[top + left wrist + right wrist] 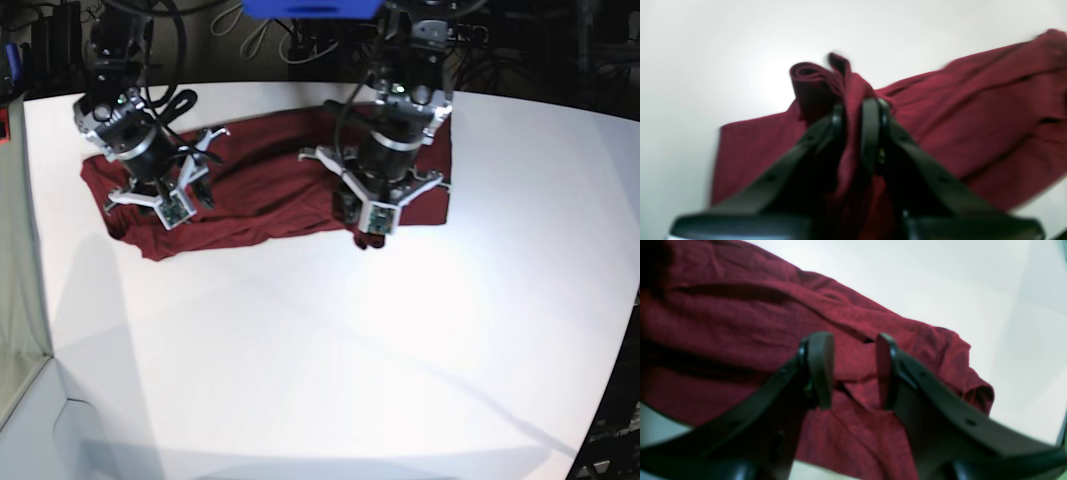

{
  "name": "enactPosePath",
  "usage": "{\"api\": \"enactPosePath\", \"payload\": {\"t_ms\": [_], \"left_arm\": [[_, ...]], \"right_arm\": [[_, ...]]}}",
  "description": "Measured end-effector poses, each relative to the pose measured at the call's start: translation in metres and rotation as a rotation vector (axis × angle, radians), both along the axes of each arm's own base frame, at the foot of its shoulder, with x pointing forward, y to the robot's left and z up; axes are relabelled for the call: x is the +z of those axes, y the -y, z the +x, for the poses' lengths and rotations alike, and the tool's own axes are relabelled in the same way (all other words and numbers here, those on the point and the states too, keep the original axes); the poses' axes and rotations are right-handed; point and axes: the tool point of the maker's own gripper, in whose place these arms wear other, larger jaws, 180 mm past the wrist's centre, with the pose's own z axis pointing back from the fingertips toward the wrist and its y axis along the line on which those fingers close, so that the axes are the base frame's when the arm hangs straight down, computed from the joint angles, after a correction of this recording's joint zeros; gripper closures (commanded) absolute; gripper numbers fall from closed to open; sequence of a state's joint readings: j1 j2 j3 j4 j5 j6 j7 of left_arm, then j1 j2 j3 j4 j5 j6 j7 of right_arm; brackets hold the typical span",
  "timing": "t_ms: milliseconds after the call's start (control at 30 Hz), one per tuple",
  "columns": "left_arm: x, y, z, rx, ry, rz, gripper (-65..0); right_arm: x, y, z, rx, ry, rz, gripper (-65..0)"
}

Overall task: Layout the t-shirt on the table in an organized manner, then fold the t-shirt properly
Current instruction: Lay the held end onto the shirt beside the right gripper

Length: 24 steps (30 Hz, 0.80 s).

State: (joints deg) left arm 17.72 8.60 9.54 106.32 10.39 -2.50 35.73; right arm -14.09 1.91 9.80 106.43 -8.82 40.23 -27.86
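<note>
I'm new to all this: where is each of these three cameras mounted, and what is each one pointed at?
Left wrist: rides the left arm, looking along the left gripper, shut on a fold of the t-shirt.
Right wrist: rides the right arm, looking past the open right gripper onto the t-shirt.
Base: fixed above, facing the table and both arms.
Shared: every view shows the maroon t-shirt on the white table.

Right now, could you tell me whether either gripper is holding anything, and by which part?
The left gripper pinches a bunched fold along the t-shirt edge. The right gripper is open above the fabric, holding nothing.
</note>
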Motion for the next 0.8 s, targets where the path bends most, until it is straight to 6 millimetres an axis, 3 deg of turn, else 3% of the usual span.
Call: {"api": "enactPosePath", "payload": {"t_ms": [133, 333, 567, 700, 800], "left_arm": [[-0.003, 0.033, -0.010, -0.016, -0.025, -0.037, 0.0], [-0.012, 0.053, -0.011, -0.049, -0.030, -0.002, 0.0], [-0.003, 0.054, 0.001, -0.041, -0.004, -0.005, 0.0], [0.014, 0.060, 0.018, -0.036, 0.051, -0.022, 0.0], [0.014, 0.065, 0.015, -0.040, 0.044, -0.036, 0.0]], "right_arm": [[0.001, 0.000, 0.000, 0.000, 0.002, 0.000, -22.7], [0.002, 0.000, 0.001, -0.001, 0.006, -0.001, -22.7], [0.002, 0.000, 0.001, -0.001, 0.006, 0.000, -22.7], [0.001, 0.000, 0.000, -0.001, 0.003, -0.002, -22.7], [0.001, 0.000, 0.000, -0.001, 0.003, -0.001, -22.7]]}}
